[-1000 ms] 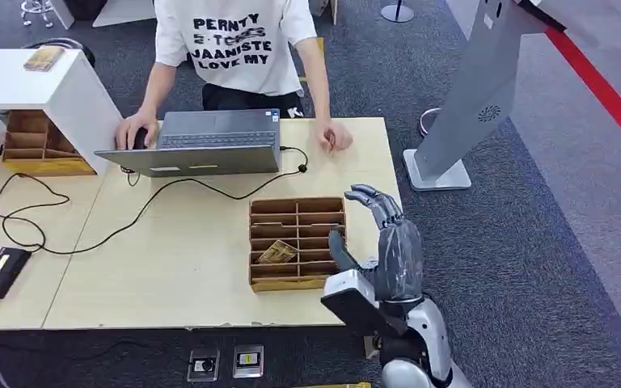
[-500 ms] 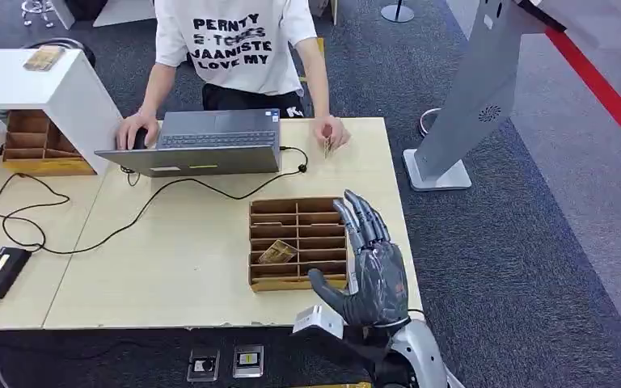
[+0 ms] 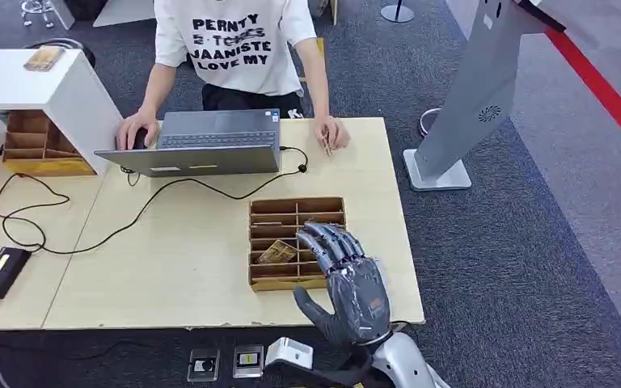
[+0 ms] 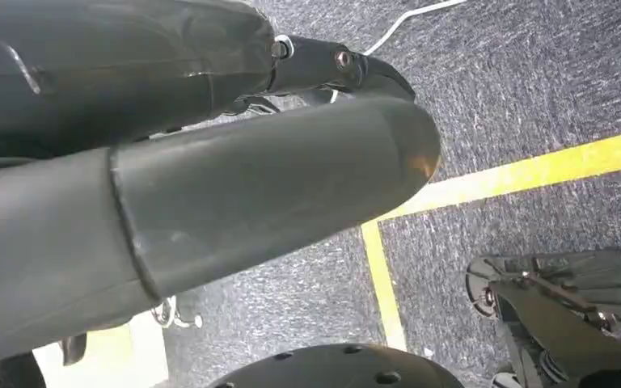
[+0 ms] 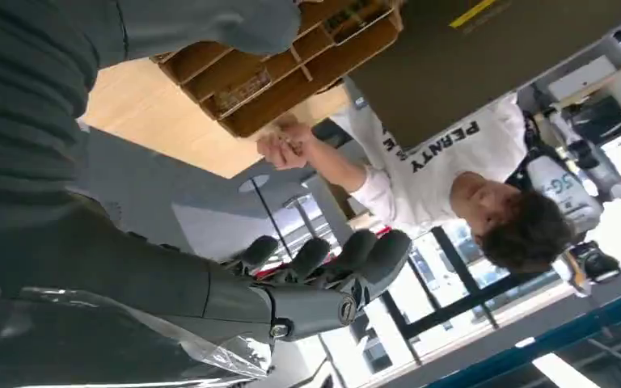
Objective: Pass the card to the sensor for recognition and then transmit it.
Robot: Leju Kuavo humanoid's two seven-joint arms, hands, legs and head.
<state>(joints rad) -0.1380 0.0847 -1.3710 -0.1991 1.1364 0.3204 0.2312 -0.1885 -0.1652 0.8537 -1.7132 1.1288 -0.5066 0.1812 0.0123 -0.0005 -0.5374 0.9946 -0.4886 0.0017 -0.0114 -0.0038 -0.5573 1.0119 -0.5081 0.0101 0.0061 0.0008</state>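
Right hand: my right hand [image 3: 348,279] holds nothing, its fingers [image 3: 327,240] spread out over the wooden tray [image 3: 297,208].
Card: I see the card [image 3: 276,253] lying tilted in a slot of the tray, just beside my fingers.
Tray: it sits on the bench [image 3: 186,259].
Left hand: I see my left hand [image 4: 194,194] close up, but I cannot tell how its fingers are.

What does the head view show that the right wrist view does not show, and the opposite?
Head view alone: the laptop's black cable, the grey kiosk stand on the carpet, and the card lying in the wooden organizer.

Right wrist view alone: the person's head and the windows behind.

Both share: the right hand, open above the organizer, the table, and the person holding something small in one hand.
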